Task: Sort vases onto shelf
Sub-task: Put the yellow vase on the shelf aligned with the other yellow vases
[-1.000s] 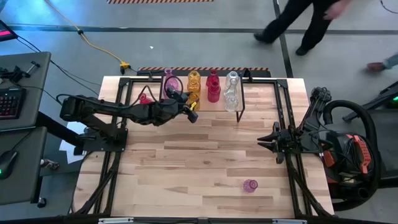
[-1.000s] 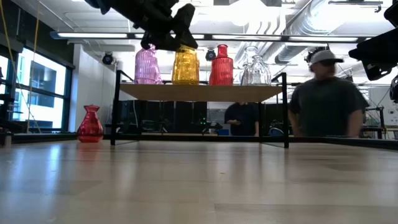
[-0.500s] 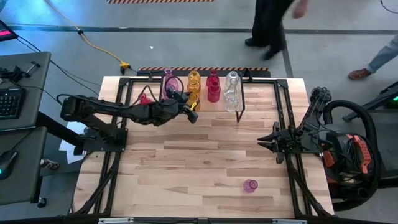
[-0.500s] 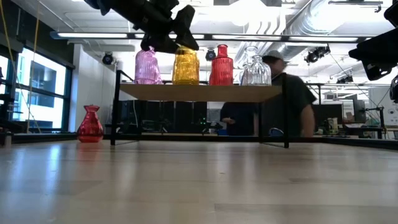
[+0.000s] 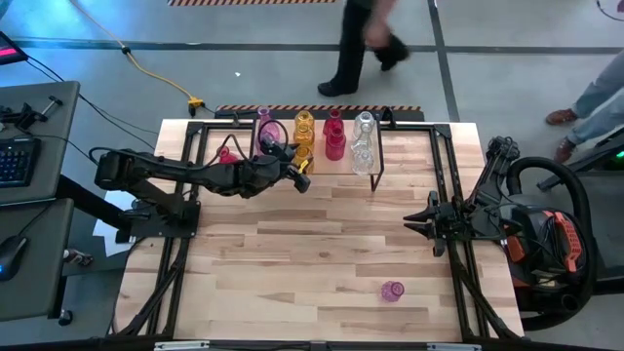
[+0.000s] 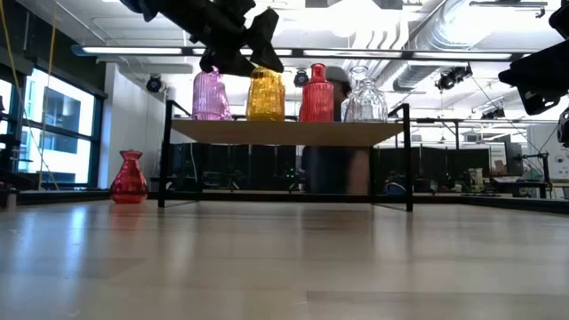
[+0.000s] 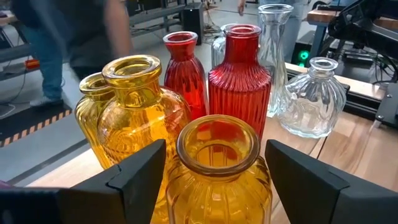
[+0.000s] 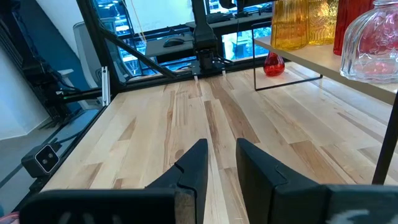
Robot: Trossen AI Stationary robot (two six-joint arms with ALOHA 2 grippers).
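My left gripper (image 7: 217,168) at the shelf (image 5: 375,146), twelve o'clock edge of the table (image 5: 312,263), fingers spread either side of an amber vase (image 7: 217,171) untouched, my right gripper (image 8: 221,158) waiting at three o'clock, fingers slightly apart, holding nothing, pink vase (image 5: 392,291) near five o'clock

The left arm reaches out long and nearly level from its base, elbow only slightly bent, wrist in line with the forearm. Its left gripper (image 5: 298,166) has its two dark fingers (image 7: 134,177) spread wide apart with a clear gap between them; neither pad presses on anything. The right arm is folded back close to its base, wrist lowered. Its right gripper (image 5: 414,222) points away from the base, its fingers (image 8: 194,165) close together with a narrow slit between, holding nothing.
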